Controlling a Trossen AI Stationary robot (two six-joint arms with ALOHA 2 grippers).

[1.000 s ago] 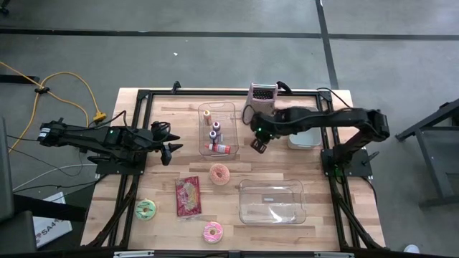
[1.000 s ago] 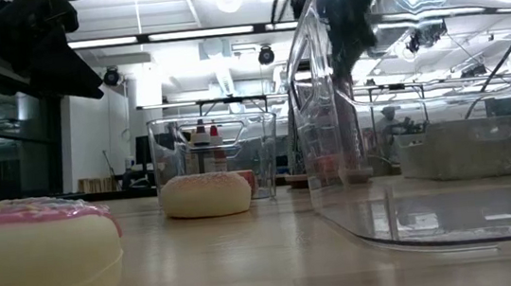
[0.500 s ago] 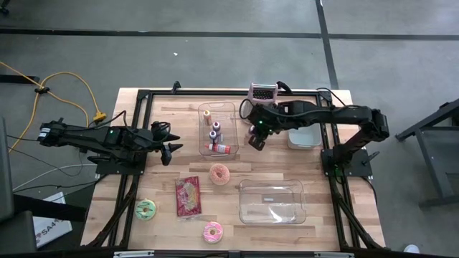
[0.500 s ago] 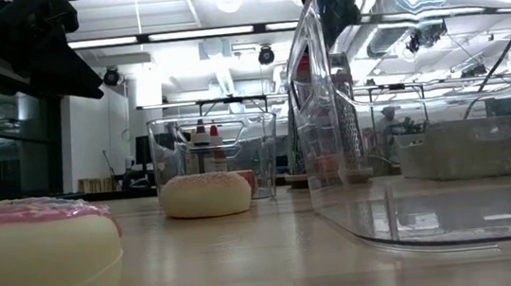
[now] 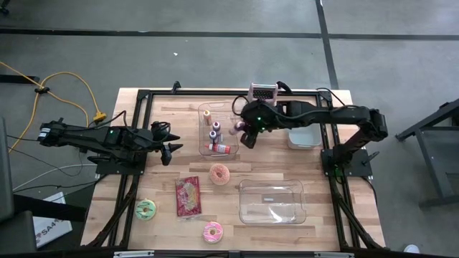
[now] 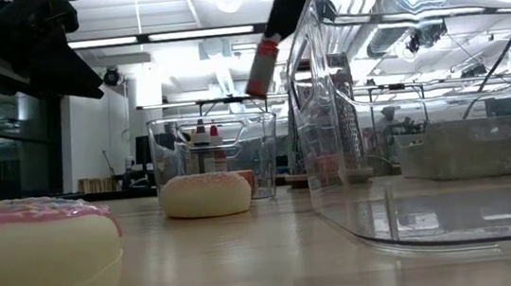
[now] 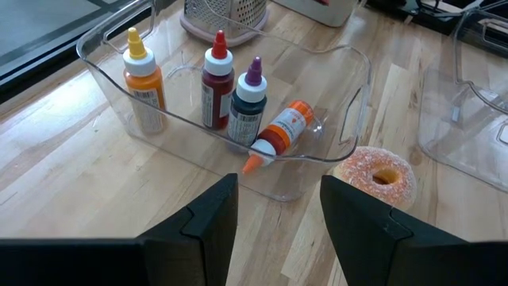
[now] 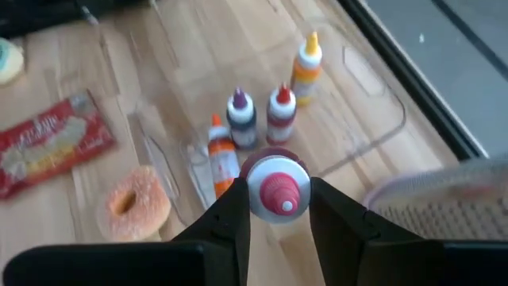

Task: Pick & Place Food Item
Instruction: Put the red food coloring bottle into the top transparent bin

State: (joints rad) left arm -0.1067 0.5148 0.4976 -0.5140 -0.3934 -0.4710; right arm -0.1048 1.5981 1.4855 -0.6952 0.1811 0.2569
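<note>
A small bottle with a red ribbed cap (image 8: 278, 189) hangs in my right gripper (image 5: 244, 133), which is shut on it above the right rim of a clear bin (image 5: 217, 129). The bin holds several other little bottles. In the low view the held bottle (image 6: 261, 66) tilts high above the table. My left gripper (image 5: 172, 150) waits open over the table's left part, left of that bin; its fingers frame the bin (image 7: 238, 119) from afar. My right gripper pinches the bottle's upper end, just under the cap (image 8: 254, 181), between its two fingers (image 8: 337, 214). The fingers slant down from the table's right side. The bottle is lifted clear and hangs tilted, cap toward the wrist, its lower end (image 6: 255, 86) toward the table's left.
An empty clear bin (image 5: 272, 201) sits front right. An orange donut (image 5: 219, 173), a red snack pack (image 5: 188, 195), a green donut (image 5: 145, 208) and a pink donut (image 5: 212, 231) lie in front. A pink grater (image 5: 262, 93) and a white tub (image 5: 305, 137) stand at the back.
My right gripper has risen and gone toward the table's left edge with the bottle, to the bin of bottles, tipping as it went. In the low view the bottle has come out from behind the clear bin's wall, hanging tilted.
</note>
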